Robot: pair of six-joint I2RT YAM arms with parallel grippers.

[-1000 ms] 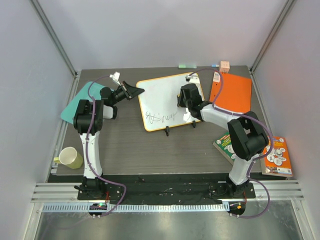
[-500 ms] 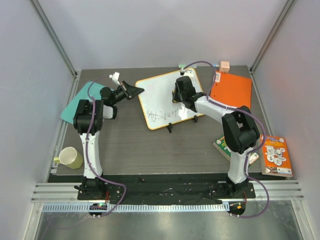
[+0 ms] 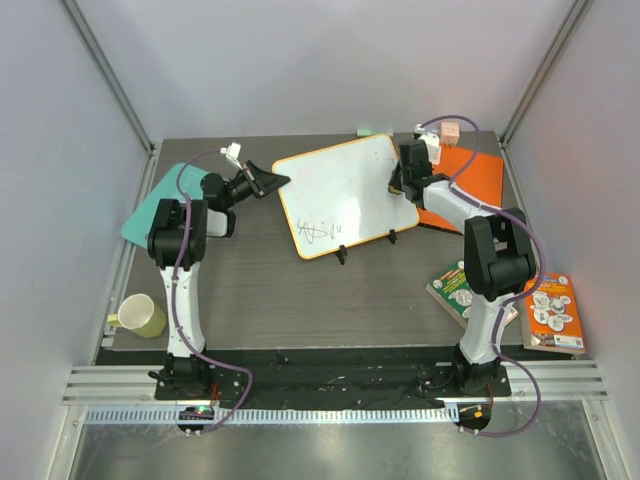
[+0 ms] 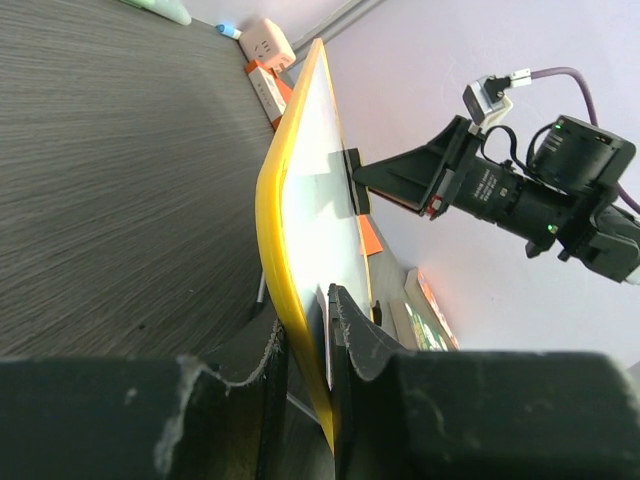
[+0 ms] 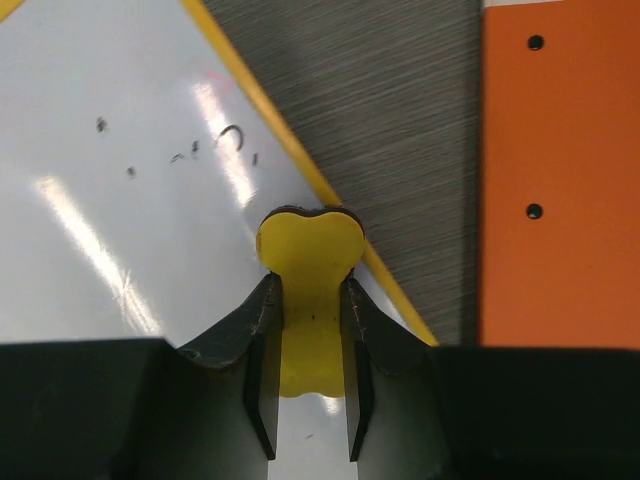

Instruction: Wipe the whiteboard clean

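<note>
The whiteboard [image 3: 345,190], white with an orange-yellow rim, lies tilted at mid-table with black scribbles [image 3: 325,228] near its front edge. My left gripper [image 3: 275,182] is shut on the board's left rim. In the left wrist view the yellow rim [image 4: 285,220] sits clamped between the jaws of that gripper [image 4: 305,325]. My right gripper [image 3: 400,182] is at the board's right edge, shut on a yellow eraser [image 5: 310,250] pressed on the white surface [image 5: 110,220]. That gripper [image 5: 308,295] has faint ink specks [image 5: 215,145] ahead of it.
An orange folder [image 3: 472,180] lies right of the board, also in the right wrist view [image 5: 560,170]. A teal sheet [image 3: 155,205] lies at left, a yellow mug [image 3: 140,316] at front left, and books [image 3: 553,312] at right. A pink box [image 3: 450,130] sits at the back.
My right gripper has swept with the eraser from the board's middle to its right edge. The board has swung, and the right part of the scribble is gone. The left arm has held still.
</note>
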